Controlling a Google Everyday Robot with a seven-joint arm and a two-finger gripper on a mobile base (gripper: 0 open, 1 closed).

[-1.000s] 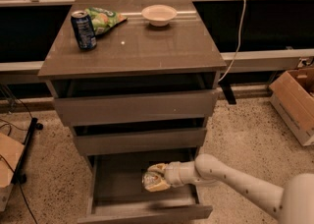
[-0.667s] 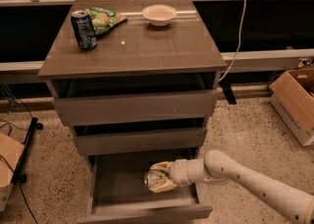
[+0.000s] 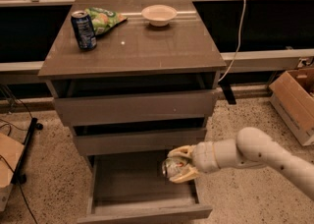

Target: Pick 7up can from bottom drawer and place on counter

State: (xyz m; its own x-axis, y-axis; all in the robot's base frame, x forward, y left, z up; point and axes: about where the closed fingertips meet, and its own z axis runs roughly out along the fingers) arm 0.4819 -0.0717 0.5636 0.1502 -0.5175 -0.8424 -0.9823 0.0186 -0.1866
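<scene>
The 7up can [image 3: 170, 167], silvery with a shiny end facing left, lies on its side between the yellowish fingers [image 3: 183, 151] of my gripper [image 3: 177, 164]. The gripper is shut on the can and holds it just above the right side of the open bottom drawer [image 3: 142, 188], below the middle drawer's front. My white arm reaches in from the lower right. The counter [image 3: 147, 46] is the glossy grey-brown top of the cabinet, above.
On the counter stand a dark blue can [image 3: 84, 30], a green snack bag [image 3: 102, 18] and a white bowl [image 3: 159, 14]. A cardboard box [image 3: 296, 101] sits on the floor at right. Cables and a stand are at left. The top and middle drawers are slightly open.
My gripper has risen with the 7up can from the drawer floor and shifted slightly right and toward the drawer's front.
</scene>
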